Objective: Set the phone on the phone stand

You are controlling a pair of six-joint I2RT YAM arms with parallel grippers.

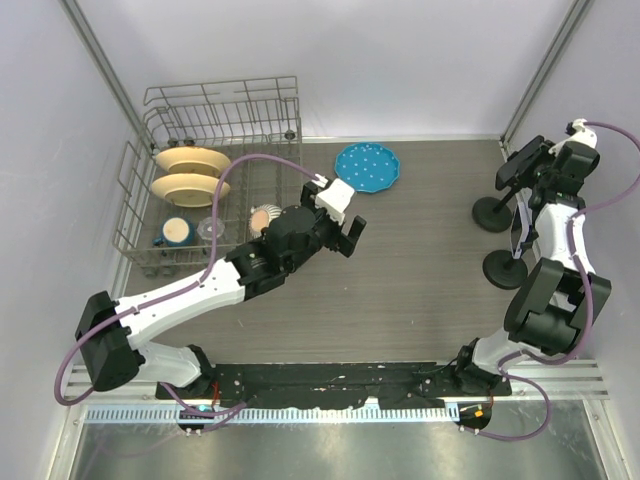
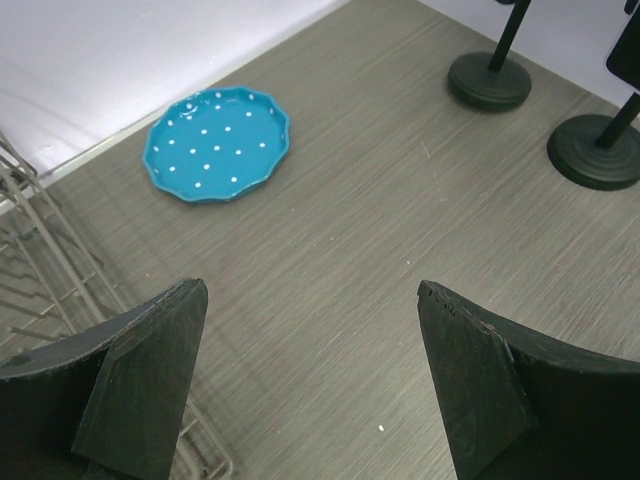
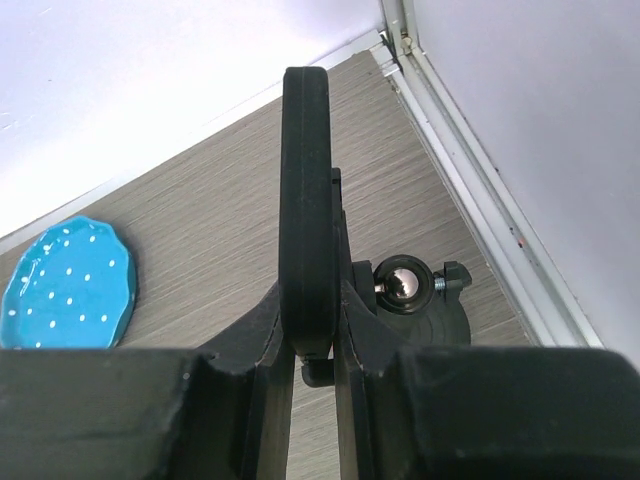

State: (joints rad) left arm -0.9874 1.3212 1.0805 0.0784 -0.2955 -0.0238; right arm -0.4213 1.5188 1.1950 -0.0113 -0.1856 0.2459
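The black phone [image 3: 305,190] shows edge-on in the right wrist view, upright between my right gripper's [image 3: 313,310] fingers, which are shut on its lower part. Right behind it is a phone stand's ball joint [image 3: 404,283], and a small black lip shows under the phone's bottom edge. In the top view the phone [image 1: 522,163] is held by the right gripper [image 1: 542,172] above the far stand's round base [image 1: 493,213]. A second stand [image 1: 507,268] is nearer. My left gripper [image 1: 350,237] is open and empty over the table's middle [image 2: 312,300].
A blue dotted plate [image 1: 367,167] lies at the back centre and also shows in the left wrist view [image 2: 218,142]. A wire dish rack [image 1: 215,120] with plates, a cup and a bowl stands at the back left. Both stand bases show in the left wrist view [image 2: 489,80].
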